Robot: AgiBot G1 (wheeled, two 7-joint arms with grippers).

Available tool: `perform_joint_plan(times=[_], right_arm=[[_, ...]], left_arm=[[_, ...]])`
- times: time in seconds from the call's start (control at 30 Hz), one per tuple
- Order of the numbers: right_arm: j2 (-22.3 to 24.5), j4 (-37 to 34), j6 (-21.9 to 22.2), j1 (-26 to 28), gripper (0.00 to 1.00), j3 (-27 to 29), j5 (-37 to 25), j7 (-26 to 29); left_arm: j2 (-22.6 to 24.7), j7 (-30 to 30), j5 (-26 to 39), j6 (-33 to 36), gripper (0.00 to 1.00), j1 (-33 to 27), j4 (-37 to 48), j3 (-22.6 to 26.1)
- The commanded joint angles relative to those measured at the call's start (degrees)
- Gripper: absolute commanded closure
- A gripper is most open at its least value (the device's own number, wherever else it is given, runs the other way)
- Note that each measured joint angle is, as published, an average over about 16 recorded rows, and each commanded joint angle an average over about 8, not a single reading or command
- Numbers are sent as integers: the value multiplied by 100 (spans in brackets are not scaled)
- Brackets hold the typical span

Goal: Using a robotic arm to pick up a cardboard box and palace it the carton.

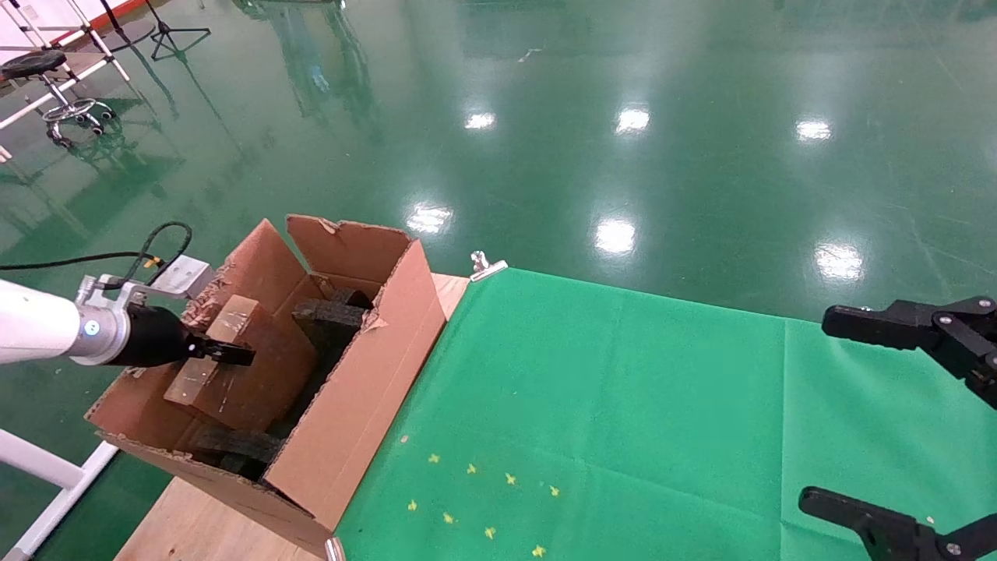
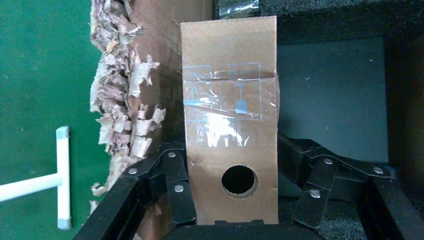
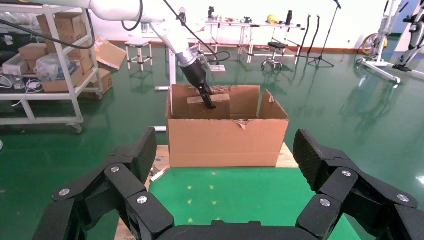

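The robotic arm comes in from the left, and its left gripper (image 1: 226, 352) is opening around the cardboard box (image 1: 253, 382). The small reddish-brown box is tilted inside the carton (image 1: 366, 389), above black foam blocks (image 1: 331, 315). In the left wrist view the taped box (image 2: 230, 125) fills the space between the fingers (image 2: 177, 185), next to the carton's torn edge (image 2: 120, 100). The right wrist view shows the carton (image 3: 225, 142) from the front, with the box (image 3: 222, 106) and left gripper (image 3: 207, 100) inside its top. My right gripper (image 1: 849, 413) is open over the cloth at the far right.
The carton stands at the left end of a wooden table (image 1: 195, 530). A green cloth (image 1: 623, 405) with small yellow marks (image 1: 483, 499) covers the rest, held by a metal clip (image 1: 487, 266). A white frame pipe (image 1: 47, 467) runs beside the table. Shelving (image 3: 50, 60) stands farther off.
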Motion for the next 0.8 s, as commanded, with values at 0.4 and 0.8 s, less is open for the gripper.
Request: perform_joint_plan(times=[0.4, 0.8], right_arm=[[0, 0, 0, 0, 0, 0, 0, 0], [0, -1, 1, 1, 0, -1, 1, 0]], left_arm=[[-22, -15, 40, 59, 0, -27, -36, 29], [-324, 139, -222, 863, 0, -537, -357, -146]])
